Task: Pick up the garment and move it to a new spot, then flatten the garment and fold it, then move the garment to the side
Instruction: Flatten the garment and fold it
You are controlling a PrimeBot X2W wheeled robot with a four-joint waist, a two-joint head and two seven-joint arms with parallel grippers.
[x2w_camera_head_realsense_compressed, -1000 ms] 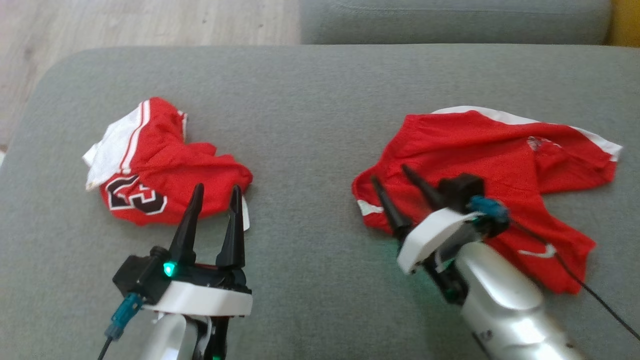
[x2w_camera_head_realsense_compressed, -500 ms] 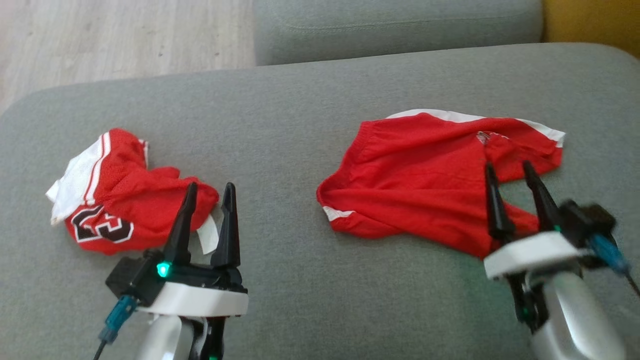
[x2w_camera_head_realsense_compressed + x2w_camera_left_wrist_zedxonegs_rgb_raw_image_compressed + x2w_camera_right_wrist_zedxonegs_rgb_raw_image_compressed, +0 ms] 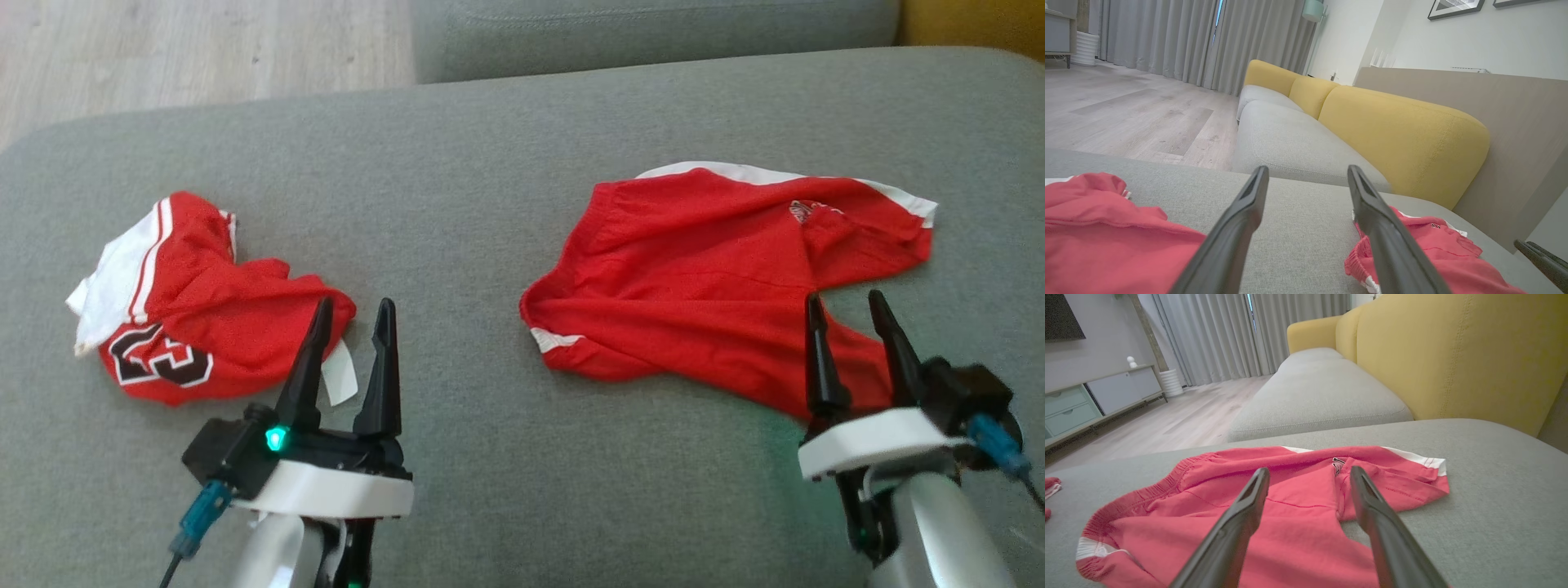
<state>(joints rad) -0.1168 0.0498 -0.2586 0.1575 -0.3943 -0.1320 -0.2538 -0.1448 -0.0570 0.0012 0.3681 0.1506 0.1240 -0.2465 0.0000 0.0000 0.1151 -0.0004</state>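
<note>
Two red garments lie on the grey cushion (image 3: 490,204). A crumpled one (image 3: 220,310) with white panel and black number lies at the left; its edge (image 3: 1106,237) is beside my left gripper's left finger. My left gripper (image 3: 355,304) (image 3: 1307,169) hovers open just near and right of it, holding nothing. Red shorts (image 3: 718,269) with white trim lie spread at the right and appear as the shorts (image 3: 1167,510) under my right gripper (image 3: 1308,470). In the head view my right gripper (image 3: 843,296) is open above their near right leg, empty.
Beyond the cushion stands another grey seat (image 3: 1314,392) with a yellow backrest (image 3: 1453,355) along the right. Wooden floor (image 3: 163,49) lies past the far left edge. A white label (image 3: 339,380) sticks out of the crumpled garment. Bare cushion separates the two garments.
My right gripper has drawn back from over the shorts' waist end to their near right leg, staying open. The head camera has shifted. My left arm has held still.
</note>
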